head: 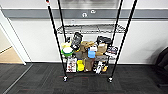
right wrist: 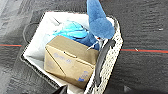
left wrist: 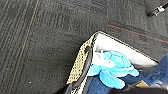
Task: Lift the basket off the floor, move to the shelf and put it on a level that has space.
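Ahead of you in the head view stands the shelf, a tall black wire rack on small casters, set on the dark carpet floor against a white wall. Its upper wire level is bare grey mesh from post to post. The tiers beneath it are packed with boxes and packets right out to the front edge.

Look down through the left wrist view and you see the basket, beige woven mesh with a dark rim and a whitish lining, with the carpet around and under it. A dark handle runs along its near side. A light blue plush turtle lies inside against the lining, next to a darker blue plush.

The right wrist view shows the same basket from its other side. A brown cardboard box fills the corner nearest the camera, the turquoise turtle lies behind it, and a blue plush toy leans up over the rim. A dark handle curves along the mesh side. A thin red line crosses the carpet beside the basket.

You cannot tell from either wrist view how wide the claws stand, or whether either one has hold of a handle.
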